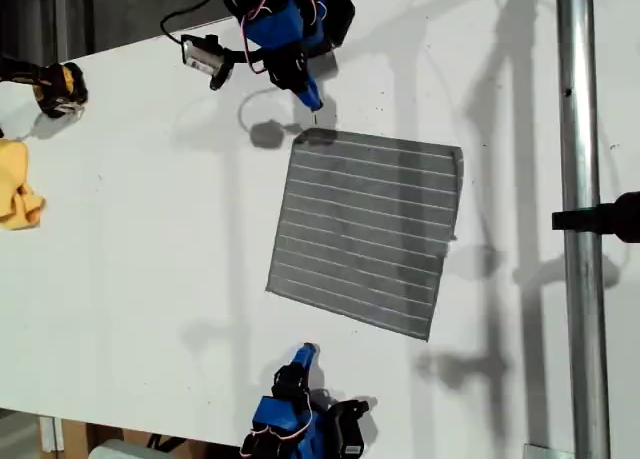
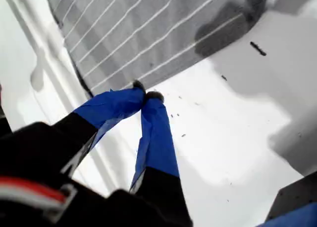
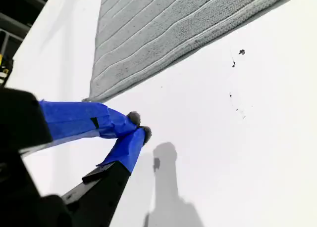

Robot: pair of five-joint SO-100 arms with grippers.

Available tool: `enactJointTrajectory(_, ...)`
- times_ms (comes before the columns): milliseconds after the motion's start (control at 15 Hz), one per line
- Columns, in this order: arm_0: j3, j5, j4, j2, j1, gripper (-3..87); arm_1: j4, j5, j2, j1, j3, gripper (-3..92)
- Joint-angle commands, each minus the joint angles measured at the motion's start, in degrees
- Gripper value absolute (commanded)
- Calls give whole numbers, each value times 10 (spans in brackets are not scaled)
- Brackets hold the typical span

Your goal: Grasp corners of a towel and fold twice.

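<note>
Closest up you've got my first gripper [image 2: 148, 96], blue-taped tips pinched together with nothing between them, sitting just off one corner [image 2: 91, 94] of the towel [image 2: 148, 34]. My second gripper [image 3: 139, 128] is the same deal: tips touching, empty, on bare white table [image 3: 237, 138] near another corner [image 3: 90, 99] but clear of it.

In the exterior view you can count one grey striped towel [image 1: 365, 229] lying flat and unfolded mid-table, all four corners showing, with one arm at the top edge and one at the bottom. One crumpled yellow cloth [image 1: 18, 189] sits at the exterior view's left, well apart from the towel, and one metal pole [image 1: 580, 179] runs down its right.
</note>
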Motion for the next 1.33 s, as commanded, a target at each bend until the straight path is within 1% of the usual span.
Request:
enactJointTrajectory(0,2,-6,-5,3,-4,-16,-8,-1,-128,-76,-127,-2)
enactJointTrajectory(133,2,-4,-5,3,-6,-16,-2,-4,-272,-133,-256,-2)
enactJointTrajectory(333,2,-4,-6,3,-2,-16,21,-18,-438,-192,-445,-2)
enactJointTrajectory(533,2,-4,-6,3,1,-16,43,-69,-626,-228,-632,-2)
enactJointTrajectory(733,2,-4,-7,3,7,-16,-24,-62,-651,-250,-630,-2)
enactJointTrajectory(800,2,-2,-8,3,8,-16,-24,-61,-662,-257,-634,69)
enactJointTrajectory(867,2,1,-9,3,8,-16,-32,-52,-672,-263,-636,176)
enactJointTrajectory(933,2,3,-10,3,10,-16,-33,-52,-691,-266,-652,250)
enactJointTrajectory(1133,2,4,-11,3,17,-16,-30,-54,-722,-271,-663,382)
enactJointTrajectory(1267,2,7,-12,3,18,-16,-23,-52,-749,-272,-657,389)
